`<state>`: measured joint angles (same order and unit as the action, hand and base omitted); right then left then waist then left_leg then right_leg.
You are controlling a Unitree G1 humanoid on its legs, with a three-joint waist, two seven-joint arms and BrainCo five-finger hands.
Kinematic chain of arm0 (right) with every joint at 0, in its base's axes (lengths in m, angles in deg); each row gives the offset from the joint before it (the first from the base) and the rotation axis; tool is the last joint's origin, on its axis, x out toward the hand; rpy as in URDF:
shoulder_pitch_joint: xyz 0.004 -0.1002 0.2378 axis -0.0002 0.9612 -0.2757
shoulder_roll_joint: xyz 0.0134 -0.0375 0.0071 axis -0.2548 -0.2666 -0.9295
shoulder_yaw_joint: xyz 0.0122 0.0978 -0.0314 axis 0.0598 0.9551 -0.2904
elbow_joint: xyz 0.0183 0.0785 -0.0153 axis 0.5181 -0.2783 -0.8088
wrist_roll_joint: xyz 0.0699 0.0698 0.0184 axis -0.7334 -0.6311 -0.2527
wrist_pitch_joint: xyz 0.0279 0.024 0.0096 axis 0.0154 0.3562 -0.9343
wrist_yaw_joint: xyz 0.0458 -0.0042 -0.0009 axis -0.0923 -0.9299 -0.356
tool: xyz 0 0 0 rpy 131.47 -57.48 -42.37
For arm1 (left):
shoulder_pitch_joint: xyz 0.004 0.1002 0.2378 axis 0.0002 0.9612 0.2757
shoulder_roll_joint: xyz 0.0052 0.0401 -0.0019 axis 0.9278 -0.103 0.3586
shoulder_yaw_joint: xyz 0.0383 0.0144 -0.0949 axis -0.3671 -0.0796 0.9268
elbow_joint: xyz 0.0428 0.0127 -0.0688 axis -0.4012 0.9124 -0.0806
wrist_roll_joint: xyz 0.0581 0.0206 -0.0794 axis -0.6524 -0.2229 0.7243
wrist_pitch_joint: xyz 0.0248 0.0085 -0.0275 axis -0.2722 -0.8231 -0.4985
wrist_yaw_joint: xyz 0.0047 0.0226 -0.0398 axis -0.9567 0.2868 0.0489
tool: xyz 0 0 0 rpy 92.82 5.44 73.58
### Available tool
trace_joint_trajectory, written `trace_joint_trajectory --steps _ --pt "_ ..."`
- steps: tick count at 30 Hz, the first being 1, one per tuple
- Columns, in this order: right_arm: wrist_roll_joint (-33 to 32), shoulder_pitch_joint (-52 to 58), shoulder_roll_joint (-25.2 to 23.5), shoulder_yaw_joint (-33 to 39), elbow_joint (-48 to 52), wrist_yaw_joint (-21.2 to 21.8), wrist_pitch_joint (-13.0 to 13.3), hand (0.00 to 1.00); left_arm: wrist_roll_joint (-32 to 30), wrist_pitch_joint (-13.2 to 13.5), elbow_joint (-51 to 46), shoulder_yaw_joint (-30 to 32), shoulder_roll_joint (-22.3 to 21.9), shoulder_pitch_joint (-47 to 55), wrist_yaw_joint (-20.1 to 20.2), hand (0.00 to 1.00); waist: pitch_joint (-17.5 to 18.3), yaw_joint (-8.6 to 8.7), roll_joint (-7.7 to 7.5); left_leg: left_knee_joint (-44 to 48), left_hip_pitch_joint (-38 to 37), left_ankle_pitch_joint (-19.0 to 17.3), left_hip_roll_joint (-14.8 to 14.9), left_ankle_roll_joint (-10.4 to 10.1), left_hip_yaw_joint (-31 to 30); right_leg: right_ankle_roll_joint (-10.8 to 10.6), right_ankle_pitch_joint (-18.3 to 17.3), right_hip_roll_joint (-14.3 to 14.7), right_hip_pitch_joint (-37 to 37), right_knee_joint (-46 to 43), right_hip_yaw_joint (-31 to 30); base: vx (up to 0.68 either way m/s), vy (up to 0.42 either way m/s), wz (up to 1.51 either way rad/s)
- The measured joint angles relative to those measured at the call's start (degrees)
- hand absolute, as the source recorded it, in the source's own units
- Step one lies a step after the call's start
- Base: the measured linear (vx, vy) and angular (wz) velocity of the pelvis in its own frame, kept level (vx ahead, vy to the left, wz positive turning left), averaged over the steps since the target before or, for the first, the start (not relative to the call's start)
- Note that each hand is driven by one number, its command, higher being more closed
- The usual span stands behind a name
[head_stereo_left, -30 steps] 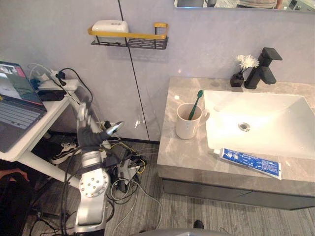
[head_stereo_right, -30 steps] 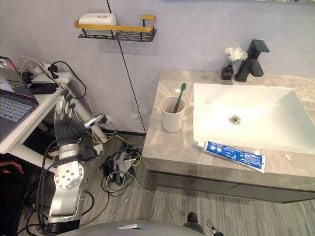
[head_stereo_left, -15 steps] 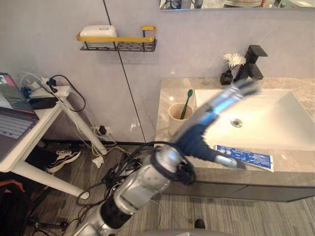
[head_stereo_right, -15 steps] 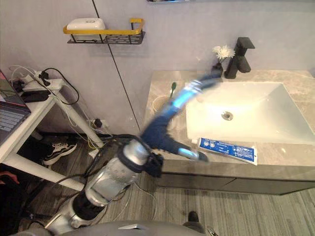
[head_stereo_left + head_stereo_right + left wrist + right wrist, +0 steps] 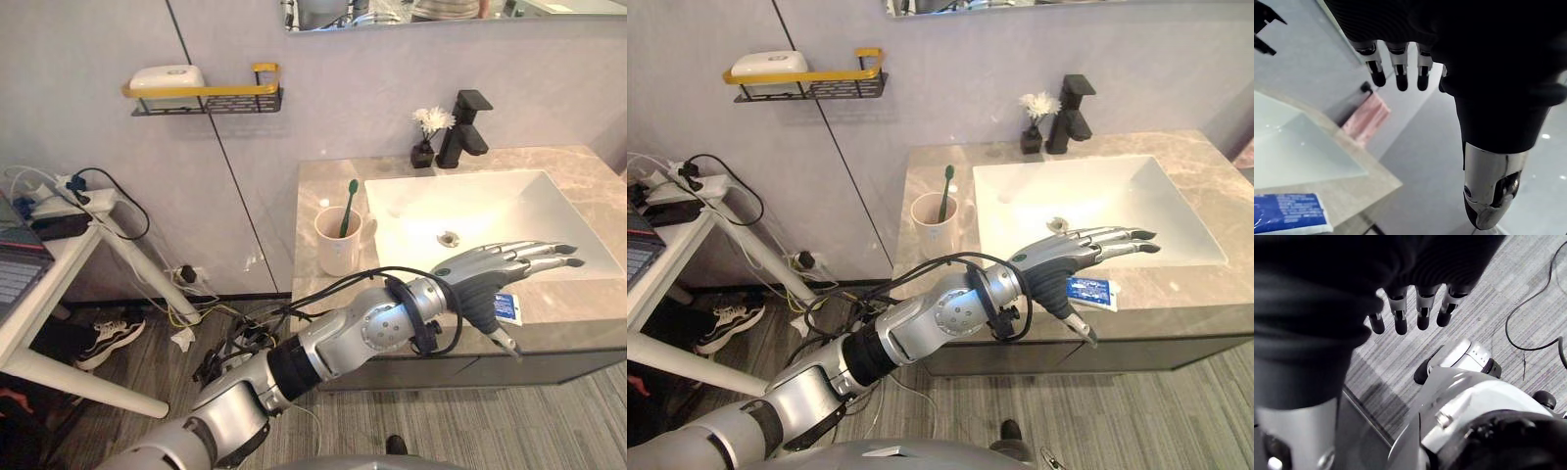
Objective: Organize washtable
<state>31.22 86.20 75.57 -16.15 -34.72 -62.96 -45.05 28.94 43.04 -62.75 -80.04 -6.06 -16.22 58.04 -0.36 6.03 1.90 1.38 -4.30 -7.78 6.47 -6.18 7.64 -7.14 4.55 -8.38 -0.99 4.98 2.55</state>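
A: Where is the toothpaste tube (image 5: 506, 306)?

B: It lies flat at the near edge of the tabletop (image 5: 315, 191), just on the near side of the basin (image 5: 470, 211) and toward its left half. Nothing has hold of it.

A: And the left hand (image 5: 495, 269)?

B: It hovers right over the tube, reaching in from the left. The fingers are straight and point right, the thumb hangs down past the tabletop's front edge, and it carries nothing. In its wrist view the tube sits below the fingertips, apart from them.

A: So which step is this?

B: I'd judge it the reach for the tube, with the grasp not yet made.

A: What does the next move call for?

B: The hand needs to come down with fingers on one side and thumb on the other, then close. The tube is flat and close to the edge, so a nudge could tip it off. It might then go to the cup (image 5: 335, 250) holding the green toothbrush (image 5: 349, 201), left of the basin, but that's a guess.

A: The right hand (image 5: 1400, 318)?

B: It hangs over the floor (image 5: 1484, 269), fingers relaxed and empty.
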Motion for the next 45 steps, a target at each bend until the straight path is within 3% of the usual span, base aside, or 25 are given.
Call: trace_joint_trajectory --steps 9,15,18,26,32,36,37,45 --pt "-1.2 -0.4 -0.8 2.3 0.3 -0.2 0.0 0.0 -2.3 -1.2 10.0 -1.4 -1.9 -3.5 0.0 0.0 -0.5 1.44 -0.22 -0.1 0.0 -0.2 -0.1 0.2 1.3 -0.2 0.1 0.0 -1.0 -0.2 -1.3 0.0 0.004 -0.07" --pt "-1.9 -1.9 -1.4 5.9 0.8 -0.3 -0.1 0.0 -3.5 -1.9 17.3 -0.9 -0.8 -4.5 -0.1 0.0 -2.5 2.0 -0.47 -0.1 -0.6 -0.4 -0.1 -0.1 1.7 -0.2 0.3 0.0 -0.4 0.2 -1.5 0.0 0.005 -0.04" --pt "-2.0 -3.1 -1.6 6.3 2.8 -0.4 0.0 0.0 -4.0 -2.3 18.8 -0.6 1.1 -4.1 -0.1 0.0 -4.1 2.84 -0.55 -0.3 -1.1 -0.4 -0.1 -0.2 1.8 -0.2 0.3 0.0 0.0 0.3 -1.5 0.0 0.0 0.0" --pt "-2.0 -4.3 -1.7 5.8 2.8 -0.4 0.0 0.0 -4.5 -3.8 21.5 3.3 1.7 -3.7 -0.7 0.0 -6.0 2.9 -0.67 -1.2 -1.4 -0.4 0.1 -0.2 2.1 -0.2 0.3 0.2 -0.1 0.3 -1.0 0.0 0.0 0.0" --pt "-2.0 -4.5 -2.0 3.2 2.8 -0.5 0.0 0.0 -4.4 -3.9 21.4 3.6 2.8 -3.7 -1.7 0.0 -6.8 2.91 -2.04 -1.7 -2.0 -0.4 0.0 -0.2 2.3 -0.2 0.3 0.1 0.1 0.3 0.0 0.01 0.0 -0.01" --pt "-2.0 -4.4 -2.1 0.7 4.2 -0.9 -0.1 0.0 -4.4 -4.0 21.3 4.7 2.8 -3.5 -1.8 0.0 -7.0 2.96 -1.91 -1.7 -2.0 -0.4 0.0 -0.2 2.3 -0.2 0.3 0.1 0.1 0.3 0.4 0.0 0.0 0.0" --pt "-2.0 -4.3 -2.1 0.0 4.7 -0.9 0.0 0.0 -4.4 -4.1 21.3 5.2 2.8 -3.3 -1.9 1.0 -7.2 2.99 -1.87 -1.7 -2.0 -0.4 0.0 -0.2 2.3 -0.2 0.3 0.0 0.1 0.3 0.4 0.0 0.0 0.0" --pt "-2.1 -3.9 -1.9 -4.4 7.1 -0.9 0.1 0.0 -3.8 -4.1 19.2 5.9 3.0 -1.2 -2.4 1.0 -8.0 3.0 -1.77 -1.4 -2.0 -0.4 0.0 -0.2 1.9 -0.2 0.3 0.0 0.5 0.3 1.0 0.0 -0.001 0.01"
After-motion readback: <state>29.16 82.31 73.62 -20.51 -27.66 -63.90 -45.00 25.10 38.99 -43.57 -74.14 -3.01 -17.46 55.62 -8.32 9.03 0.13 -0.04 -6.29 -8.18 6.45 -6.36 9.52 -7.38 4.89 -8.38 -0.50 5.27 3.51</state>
